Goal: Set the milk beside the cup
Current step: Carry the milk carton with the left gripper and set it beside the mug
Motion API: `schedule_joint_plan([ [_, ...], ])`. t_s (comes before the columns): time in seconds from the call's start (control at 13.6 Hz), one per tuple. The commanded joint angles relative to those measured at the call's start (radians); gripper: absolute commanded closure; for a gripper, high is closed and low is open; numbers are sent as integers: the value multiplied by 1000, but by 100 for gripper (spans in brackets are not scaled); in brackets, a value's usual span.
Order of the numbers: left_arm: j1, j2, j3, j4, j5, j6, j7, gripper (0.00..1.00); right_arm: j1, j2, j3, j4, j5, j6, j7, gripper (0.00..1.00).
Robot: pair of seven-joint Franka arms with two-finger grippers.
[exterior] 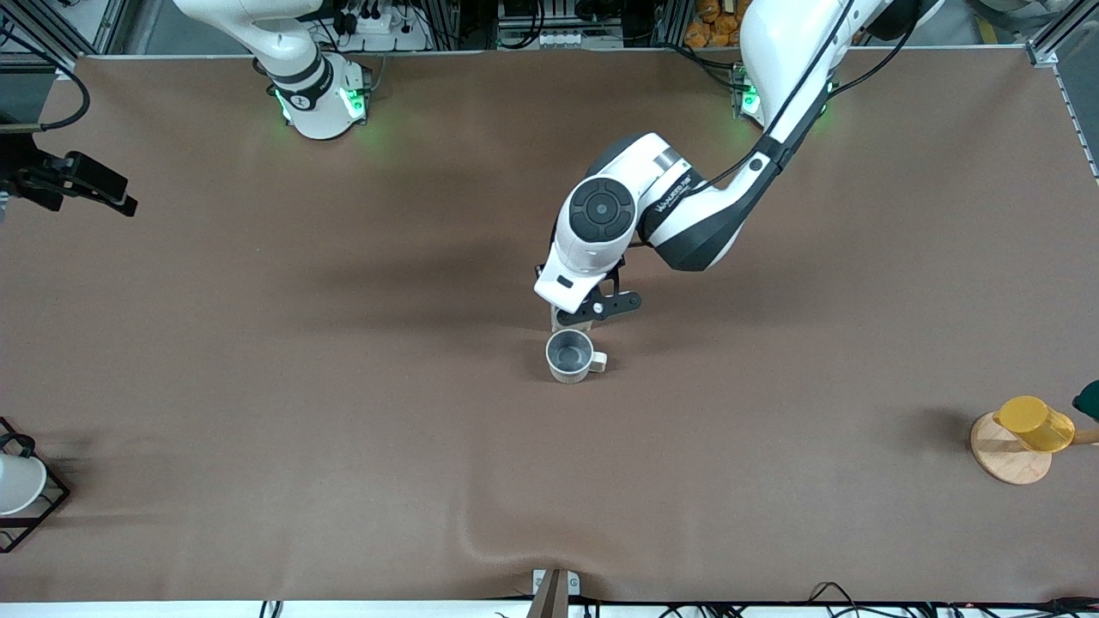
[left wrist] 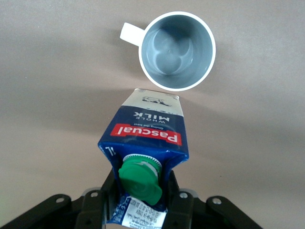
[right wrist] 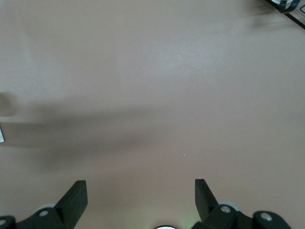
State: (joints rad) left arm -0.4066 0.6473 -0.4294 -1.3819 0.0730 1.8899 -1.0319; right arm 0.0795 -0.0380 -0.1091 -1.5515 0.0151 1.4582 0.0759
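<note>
A: What did the left gripper [left wrist: 140, 200] hold?
B: Its fingers [left wrist: 177, 195] were clamped on the milk carton [left wrist: 145, 136], with the cream-white mug [left wrist: 176, 50] just past it on the tabletop [exterior: 773, 386], apart.
A: And the right gripper [right wrist: 140, 193]?
B: It waited over bare tabletop, fingers spread wide, holding nothing.

Item count: one milk carton [left wrist: 147, 129]; three cups: one cream mug [exterior: 570, 355], one yellow cup [exterior: 1035, 423], one white cup [exterior: 17, 482]. One round wooden base [exterior: 1006, 455], one black wire rack [exterior: 43, 511].
</note>
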Motion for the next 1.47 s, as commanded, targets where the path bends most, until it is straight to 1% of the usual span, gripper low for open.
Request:
schedule_joint_plan([
  [0.0, -20, 31, 23, 26, 27, 25, -10, 26, -24, 12, 12, 28, -10, -21, 22, 0],
  [0.07, -20, 31, 24, 26, 27, 25, -10, 0, -26, 12, 11, 28, -10, -21, 21, 0],
  [0.22, -18, 14, 24, 32, 27, 25, -10, 0, -26, 12, 11, 28, -12, -21, 21, 0],
  [0.44, -6, -40, 21, 41, 24, 20, -8, 0, -26, 10, 9, 27, -12, -38, 13, 0],
  [0.66, 18, -136, 23, 40, 24, -1, 3, 0, -26, 7, 11, 24, -12, -70, 13, 0],
  [0.73, 41, -155, 20, 40, 24, -21, 4, 0, -24, 6, 11, 21, -10, -71, 21, 0],
  [0.81, 66, -199, 23, 38, 27, -49, 15, 0, -26, 6, 9, 21, -10, -71, 22, 0],
  [0.95, 162, -300, 24, 28, 30, -96, 79, 0, -41, 4, 9, 21, -10, -70, 21, 0],
  [1.1, 283, -368, 21, 27, 21, -181, 204, 0, -47, 1, 8, 19, -10, -79, 15, 0],
  [1.25, 400, -411, 20, 27, 21, -233, 335, 0, -53, 1, 8, 18, -10, -85, 13, 0],
  [1.4, 483, -441, 17, 11, 17, -270, 438, 0, -55, 1, 8, 18, -10, -91, 13, 0],
])
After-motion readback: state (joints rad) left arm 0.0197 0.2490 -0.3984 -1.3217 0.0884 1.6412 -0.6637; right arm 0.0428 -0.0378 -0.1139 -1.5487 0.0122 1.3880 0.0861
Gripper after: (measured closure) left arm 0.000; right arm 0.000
